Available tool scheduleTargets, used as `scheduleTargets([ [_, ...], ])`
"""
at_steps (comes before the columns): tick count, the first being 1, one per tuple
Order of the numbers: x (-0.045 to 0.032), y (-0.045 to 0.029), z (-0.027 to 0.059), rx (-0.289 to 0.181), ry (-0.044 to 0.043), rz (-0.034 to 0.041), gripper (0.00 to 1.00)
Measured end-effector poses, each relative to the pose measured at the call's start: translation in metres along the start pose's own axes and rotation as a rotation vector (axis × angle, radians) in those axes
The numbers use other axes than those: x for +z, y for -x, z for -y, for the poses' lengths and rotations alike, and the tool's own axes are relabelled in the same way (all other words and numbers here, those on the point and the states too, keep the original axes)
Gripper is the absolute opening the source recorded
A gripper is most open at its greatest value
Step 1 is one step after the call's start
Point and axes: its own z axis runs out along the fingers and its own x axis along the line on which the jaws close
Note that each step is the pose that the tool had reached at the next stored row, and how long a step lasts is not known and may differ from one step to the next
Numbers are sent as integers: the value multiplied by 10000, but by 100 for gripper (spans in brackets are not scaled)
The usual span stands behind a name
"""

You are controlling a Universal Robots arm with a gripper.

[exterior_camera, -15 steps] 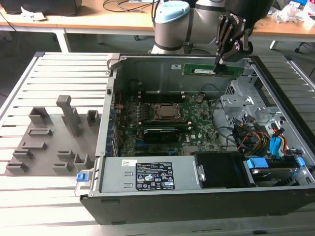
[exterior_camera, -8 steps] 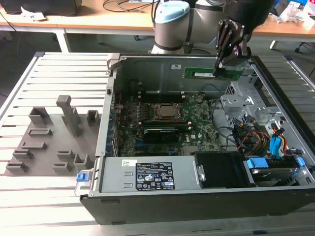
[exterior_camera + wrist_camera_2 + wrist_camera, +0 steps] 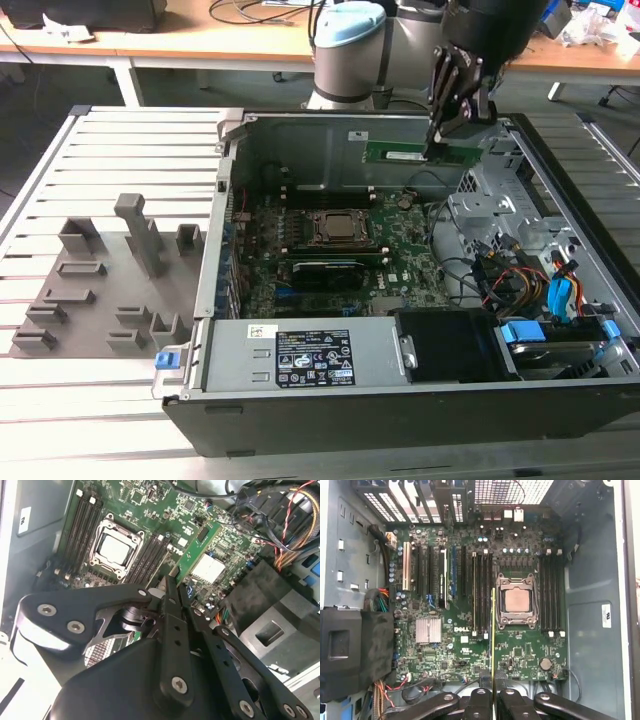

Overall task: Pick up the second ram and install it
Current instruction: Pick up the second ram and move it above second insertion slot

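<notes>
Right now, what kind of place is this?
Probably a robotics lab or workshop: a robot arm holds a RAM stick over an open computer case on a slatted metal table, with a cable-strewn desk behind.

White lettering (image 3: 461, 629) on motherboard (image 3: 520, 652), printed sticker (image 3: 313, 358) on power supply (image 3: 236, 352)

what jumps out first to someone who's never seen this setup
The pincer holds the second ram over the open computer case. Below lies the green motherboard, its metal-framed processor socket in the middle. Grey fixture blocks stand on the slatted table at the exterior view's left.
</notes>
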Motion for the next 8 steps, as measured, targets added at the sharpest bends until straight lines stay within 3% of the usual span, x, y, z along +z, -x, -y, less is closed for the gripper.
scheduleTargets([
  [8,111,-3,-17,0,0,-1,13],
])
